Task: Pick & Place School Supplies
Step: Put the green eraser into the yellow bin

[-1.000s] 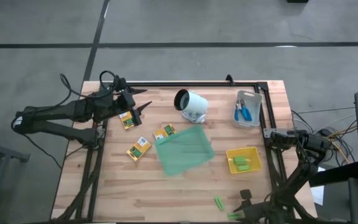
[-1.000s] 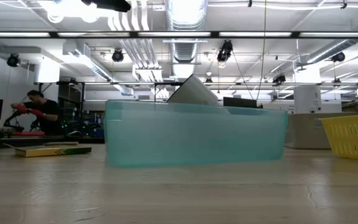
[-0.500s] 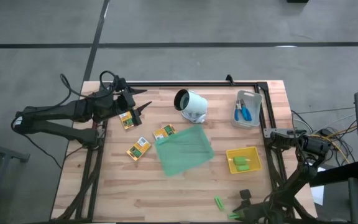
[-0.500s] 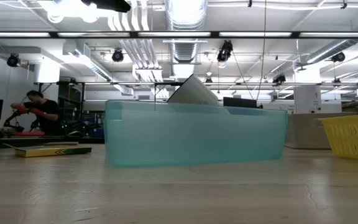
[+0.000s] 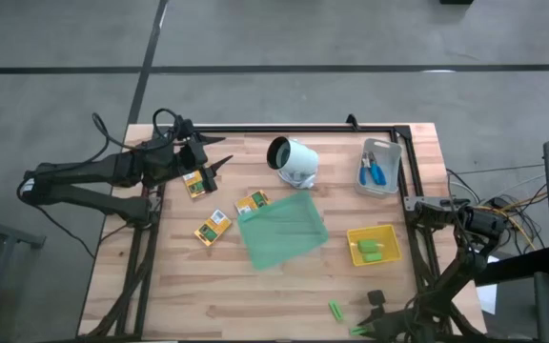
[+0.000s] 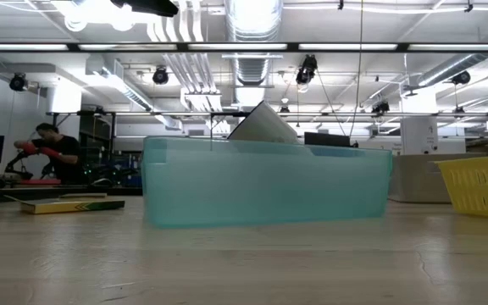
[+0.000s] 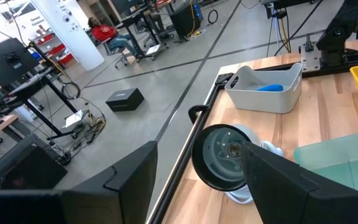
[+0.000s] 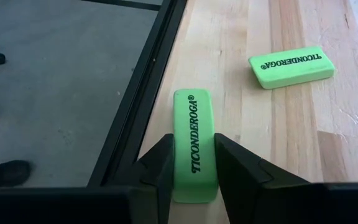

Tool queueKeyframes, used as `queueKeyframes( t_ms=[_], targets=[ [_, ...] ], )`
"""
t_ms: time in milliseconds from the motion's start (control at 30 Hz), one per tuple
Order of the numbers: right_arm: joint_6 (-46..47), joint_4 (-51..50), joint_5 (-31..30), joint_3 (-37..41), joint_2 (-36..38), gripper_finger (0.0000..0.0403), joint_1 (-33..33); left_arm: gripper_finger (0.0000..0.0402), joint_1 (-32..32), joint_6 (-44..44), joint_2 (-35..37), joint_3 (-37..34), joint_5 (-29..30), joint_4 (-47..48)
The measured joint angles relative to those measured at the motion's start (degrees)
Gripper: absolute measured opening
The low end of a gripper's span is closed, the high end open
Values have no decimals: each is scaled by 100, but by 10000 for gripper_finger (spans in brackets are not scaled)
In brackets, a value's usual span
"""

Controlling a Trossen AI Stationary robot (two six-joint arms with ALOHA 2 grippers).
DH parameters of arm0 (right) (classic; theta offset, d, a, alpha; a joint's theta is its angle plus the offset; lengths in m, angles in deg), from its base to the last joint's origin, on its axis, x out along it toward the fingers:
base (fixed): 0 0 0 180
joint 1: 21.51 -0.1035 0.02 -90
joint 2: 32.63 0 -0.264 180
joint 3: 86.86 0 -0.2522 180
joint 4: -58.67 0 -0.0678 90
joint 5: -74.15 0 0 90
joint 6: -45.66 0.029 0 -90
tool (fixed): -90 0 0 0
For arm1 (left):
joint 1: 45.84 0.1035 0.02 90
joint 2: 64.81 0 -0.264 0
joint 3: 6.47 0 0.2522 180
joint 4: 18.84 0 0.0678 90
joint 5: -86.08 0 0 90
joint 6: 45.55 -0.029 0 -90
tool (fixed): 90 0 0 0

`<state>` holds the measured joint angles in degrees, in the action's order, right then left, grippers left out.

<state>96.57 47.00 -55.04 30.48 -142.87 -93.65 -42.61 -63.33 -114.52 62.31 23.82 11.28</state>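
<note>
Two erasers (image 5: pixel 370 252) already lie in our yellow tray (image 5: pixel 390 232), and the blue scissors (image 5: pixel 375 170) sit in the grey bin (image 5: pixel 395 167) at the far right of the table, so we judge the sorting partly done. Three packets are left loose on the wood: one (image 5: pixel 194 183) just beside our left gripper (image 5: pixel 215 163), one (image 5: pixel 213 228) nearer the front, one (image 5: pixel 252 202) touching the far corner of the teal box (image 5: pixel 284 232). Another eraser (image 5: pixel 336 310) lies near the front edge, and one more is at the edge itself.

Our right arm reaches low along the front edge from the right corner. In the right wrist view its gripper (image 8: pixel 194 165) has its fingers (image 8: pixel 163 167) on both long sides of the edge eraser (image 8: pixel 194 143), which lies flat along the table's black rim; the other eraser (image 8: pixel 292 66) shows near it. We read the jaws as closed against this eraser, though it rests on the wood, not yet lifted. The next step, in our judgement, is to raise it and carry it to the yellow tray.

Our left arm stretches in from the left along the far side, its gripper hanging spread apart and empty, facing the white lamp (image 7: pixel 224 157). A teal box (image 6: pixel 265 183) fills the low view.
</note>
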Motion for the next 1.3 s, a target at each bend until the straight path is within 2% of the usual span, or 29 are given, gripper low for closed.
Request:
queueKeyframes(
  t_ms=[400, 633, 900, 1133, 1300],
  targets=[
    [-41, -26, 19, -6, 37, 94, 2, 236, 1, 0, 1, 0, -1, 0],
    [-295, -385, -13, 13, 328, 93, 9, 236, 0, 0, 0, 0, -1, 0],
    [-317, -713, -194, 10, 882, 93, 7, 236, 0, 0, 0, 0, -2, 0],
    [-313, -1531, -561, 4, 1645, 93, 4, 236, 1, 0, 0, 0, -1, 1],
    [-369, -2211, -589, 2, 2311, 93, 4, 236, 1, 0, -1, 0, -2, 2]
  ],
)
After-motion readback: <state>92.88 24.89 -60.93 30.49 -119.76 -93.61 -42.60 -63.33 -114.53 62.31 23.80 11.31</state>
